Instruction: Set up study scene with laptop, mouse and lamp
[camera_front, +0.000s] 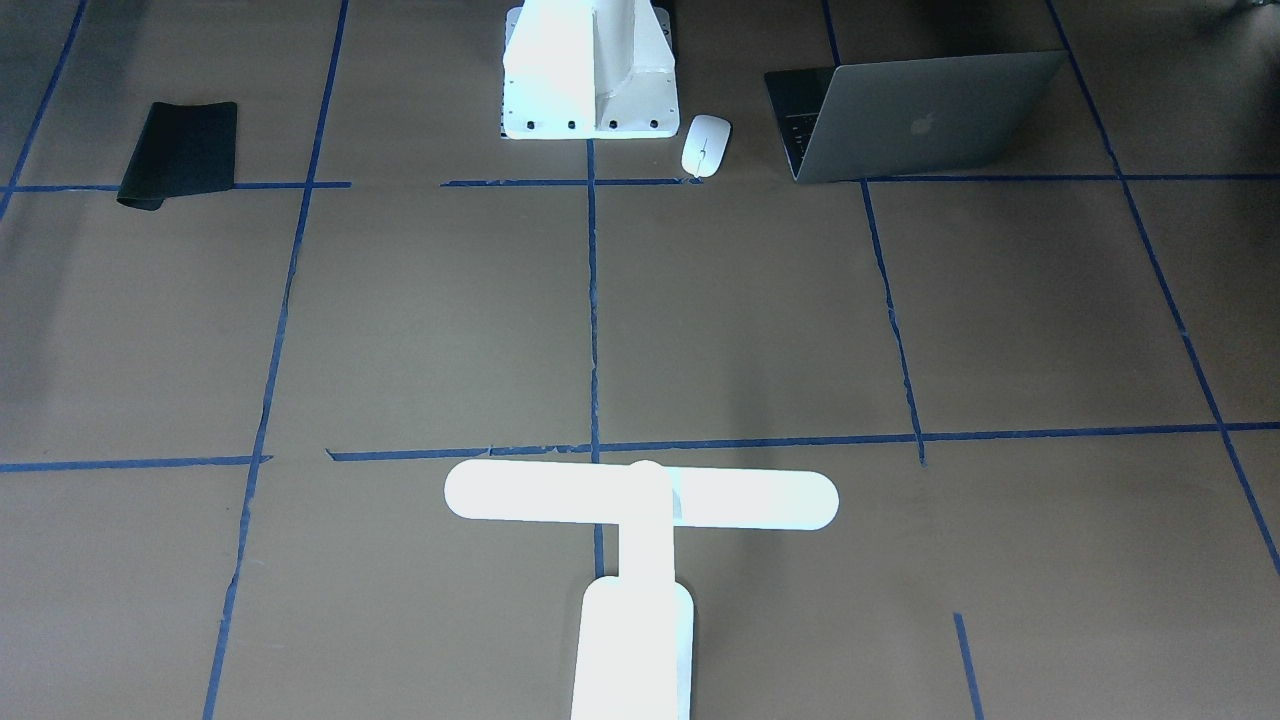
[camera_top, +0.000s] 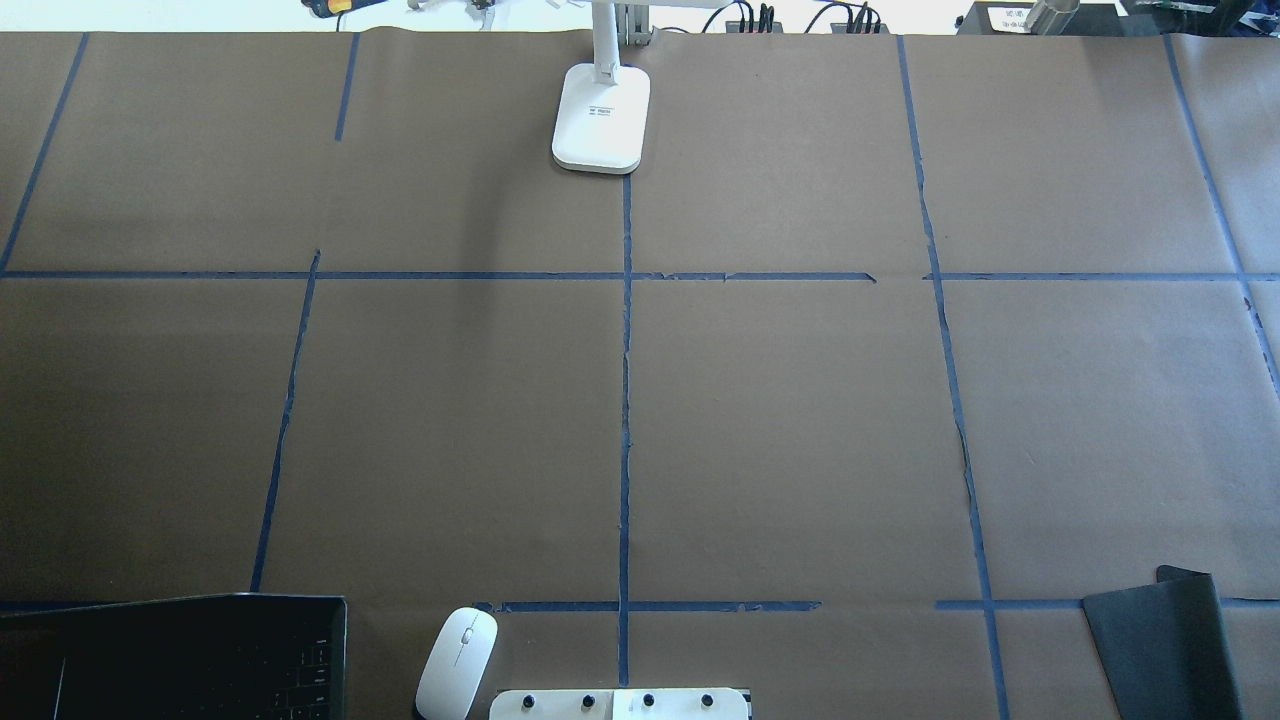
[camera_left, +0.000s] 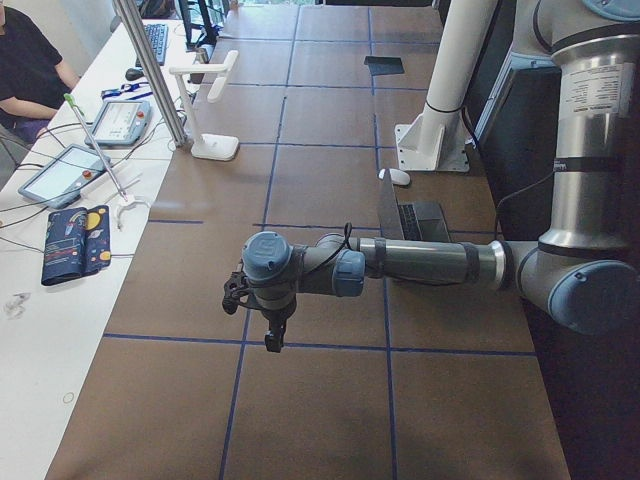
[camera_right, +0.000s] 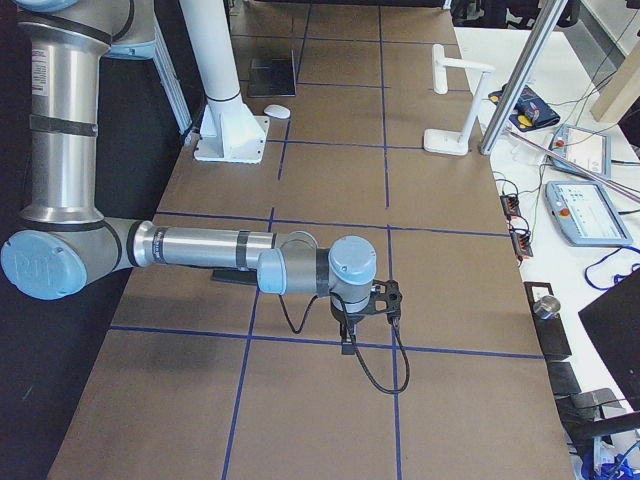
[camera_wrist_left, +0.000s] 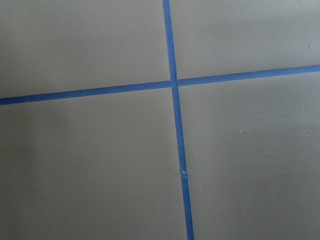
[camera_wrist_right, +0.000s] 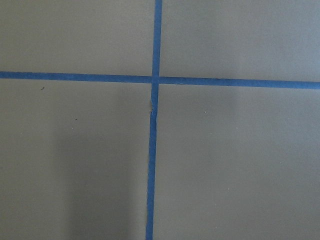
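The laptop (camera_front: 930, 120) stands open near the robot's base on its left side; its keys show in the overhead view (camera_top: 200, 655). The white mouse (camera_front: 705, 145) lies between the laptop and the pedestal, and also shows in the overhead view (camera_top: 457, 662). The lamp (camera_front: 640, 500) stands at the table's far middle edge, with its base (camera_top: 600, 115) on the centre tape line. My left gripper (camera_left: 271, 343) hangs over the table's left end and my right gripper (camera_right: 347, 347) over its right end. Both are far from all three things, and I cannot tell whether they are open or shut. The wrist views show only paper and tape.
A black mat (camera_front: 180, 152) lies near the robot's right side. The white bolted pedestal (camera_front: 590, 80) stands at the near middle edge. A side desk with tablets (camera_left: 60, 170) and a seated person (camera_left: 30, 70) runs along the far edge.
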